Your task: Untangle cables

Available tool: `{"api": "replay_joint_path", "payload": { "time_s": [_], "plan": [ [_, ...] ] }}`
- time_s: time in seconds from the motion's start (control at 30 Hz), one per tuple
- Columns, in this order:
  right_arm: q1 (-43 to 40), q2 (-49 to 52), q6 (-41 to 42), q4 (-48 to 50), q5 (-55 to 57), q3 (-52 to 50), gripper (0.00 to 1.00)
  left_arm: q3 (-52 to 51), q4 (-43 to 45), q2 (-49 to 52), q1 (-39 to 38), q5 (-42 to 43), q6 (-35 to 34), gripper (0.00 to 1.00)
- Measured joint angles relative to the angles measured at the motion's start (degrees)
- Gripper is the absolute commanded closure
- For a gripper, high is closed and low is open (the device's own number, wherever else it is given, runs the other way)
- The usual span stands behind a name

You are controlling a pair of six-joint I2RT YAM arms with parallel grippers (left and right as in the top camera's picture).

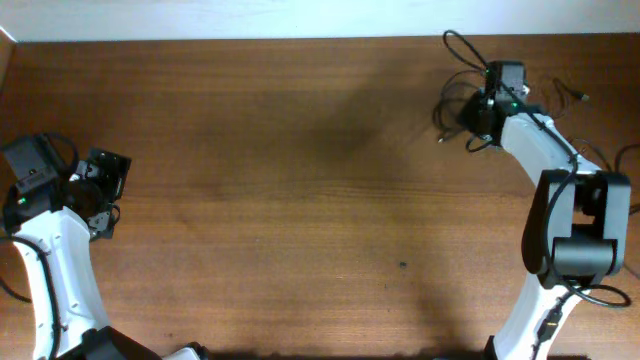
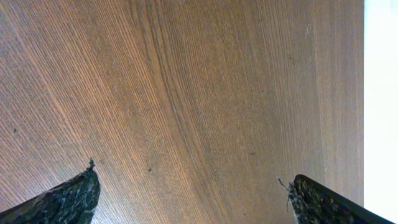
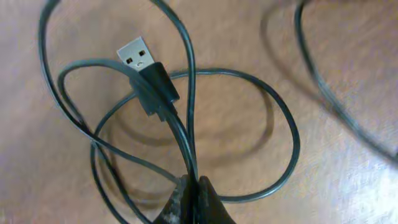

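The cables (image 1: 462, 95) lie as a small tangle of thin black loops at the far right of the wooden table. In the right wrist view the cables (image 3: 186, 118) loop over one another, with a silver USB plug (image 3: 137, 53) on a black housing pointing up-left. My right gripper (image 3: 193, 185) is shut on two strands pinched between its fingertips, and the loops hang a little above the wood. My left gripper (image 2: 193, 186) hovers open over bare wood near the left edge, far from the cables, with nothing between its fingers.
A further black cord (image 3: 336, 93) curves across the upper right of the right wrist view. A loose cord with a small plug (image 1: 572, 93) lies right of the tangle. The table's far edge (image 1: 320, 40) meets a white wall.
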Motion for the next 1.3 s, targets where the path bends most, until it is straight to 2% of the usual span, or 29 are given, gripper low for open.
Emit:
{"api": "replay_joint_path", "payload": {
  "time_s": [0.03, 0.1, 0.13, 0.17, 0.2, 0.23, 0.27, 0.37, 0.5, 0.63, 0.67, 0.73, 0.83, 1.0, 1.17, 1.23, 1.3],
  "plan": [
    [-0.07, 0.57, -0.61, 2.32, 0.22, 0.09, 0.9, 0.0, 0.0, 0.0, 0.0, 0.0, 0.0, 0.01],
    [0.02, 1.95, -0.83, 4.83, 0.13, 0.13, 0.63, 0.0, 0.02, 0.0, 0.0, 0.02, 0.0, 0.01],
    [0.2, 2.6, -1.9, 4.79, -1.29, 0.13, 0.41, 0.0, 0.0, 0.0, 0.0, 0.02, 0.0, 0.01],
    [0.59, 2.78, -4.28, 3.58, -3.67, 0.31, 0.09, 0.0, 0.0, 0.0, 0.0, 0.02, 0.0, 0.01],
    [1.18, 2.84, -5.35, -0.37, -3.74, 1.9, 0.01, 0.0, 0.0, 0.0, 0.0, 0.0, 0.0, 0.01],
    [1.92, 3.06, -6.54, -5.42, -3.1, 5.99, 0.01, 0.0, -0.02, 0.0, 0.0, 0.0, 0.0, 0.01],
    [2.27, 3.69, -6.78, -14.53, -1.95, 11.41, 0.01, 0.0, 0.02, 0.0, 0.0, 0.0, 0.0, 0.01],
    [2.21, 4.42, -7.58, -40.28, 1.11, 34.75, 0.01, 0.0, -0.11, 0.0, 0.0, 0.04, 0.0, 0.01],
    [2.19, 2.64, -8.13, -74.69, 2.08, 74.47, 0.01, 0.0, 0.0, 0.04, 0.0, 0.02, 0.0, 0.01],
    [2.47, -4.7, -11.82, -75.73, -2.27, 79.34, 0.01, 0.0, 0.04, 0.04, 0.0, 0.0, 0.0, 0.01],
    [2.67, -7.45, -12.33, -75.73, -3.45, 78.86, 0.01, 0.0, 0.02, 0.07, 0.0, 0.0, 0.0, 0.01],
    [4.74, -17.05, -12.66, -75.58, -5.2, 70.62, 0.01, 0.0, 0.02, 0.04, 0.0, 0.02, 0.0, 0.01],
    [8.57, -36.74, -12.07, -75.67, -4.13, 45.59, 0.01, 0.02, 0.04, 0.11, 0.0, -0.15, 0.0, 0.01],
    [9.09, -56.43, -10.91, -75.36, -2.73, 8.68, 0.01, 0.0, -0.02, 0.15, 0.0, -0.22, 0.0, 0.01],
    [9.09, -56.41, -10.91, -75.76, -2.62, -2.16, 0.01, 0.0, -0.02, 0.2, 0.0, -0.17, 0.0, 0.01],
    [9.09, -53.09, -10.88, -75.32, -2.67, -2.73, 0.01, 0.0, 0.04, 0.2, 0.0, -0.17, 0.0, 0.01],
    [9.09, -49.03, -10.93, -70.6, -3.34, -2.8, 0.01, 0.0, -0.04, 0.22, 0.0, -0.17, 0.0, 0.01]
  ]
}}
